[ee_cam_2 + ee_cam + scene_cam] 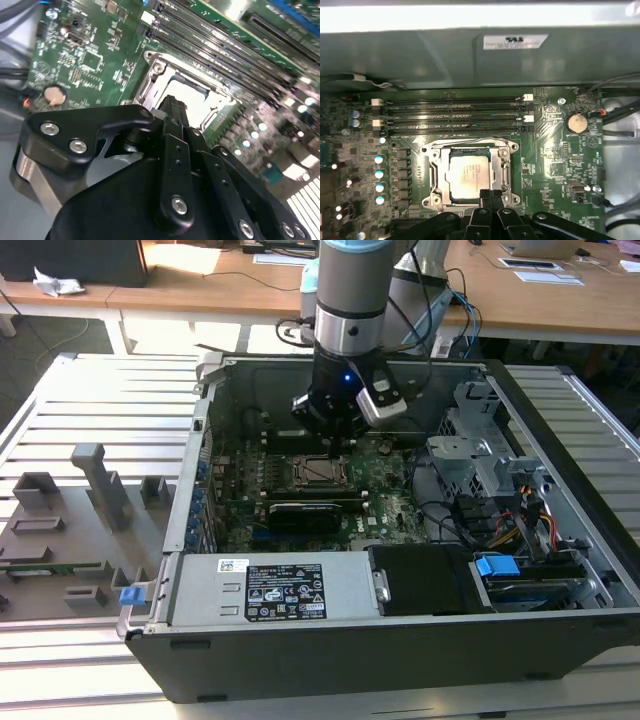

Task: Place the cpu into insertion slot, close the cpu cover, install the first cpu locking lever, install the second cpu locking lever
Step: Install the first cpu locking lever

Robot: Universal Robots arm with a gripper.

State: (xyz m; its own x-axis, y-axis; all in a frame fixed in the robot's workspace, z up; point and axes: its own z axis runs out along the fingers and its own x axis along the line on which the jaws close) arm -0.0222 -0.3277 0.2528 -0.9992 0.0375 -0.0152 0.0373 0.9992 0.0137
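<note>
Looking down through the first wrist view, you see the cpu [468, 175] lying flat in its socket on the green motherboard [555, 150], its dull silver top facing up. The cpu cover [506, 165] is down around it, a silvery frame whose square window shows the chip. Your gripper [490, 194] sits right at the near edge of that frame, and its two black fingers [485, 193] are drawn together side by side with nothing between them.

In the second wrist view the same gripper [170, 107] comes down on the socket's edge, with the metal cover [155, 82] bright around it; whether the fingertips touch the metal you cannot tell. Four memory slots [452, 114] run just beyond the socket, and a round coin battery [576, 122] lies on the board off to one side.

In the exterior view your arm [350, 300] reaches straight down into the open computer case [330, 640], which rests on a slatted tabletop [110, 400]. The gripper [333, 443] hangs just over the cpu [322, 470] in the middle of the board. A grey fixture plate [70, 530] lies on the tabletop at the exterior view's left.
</note>
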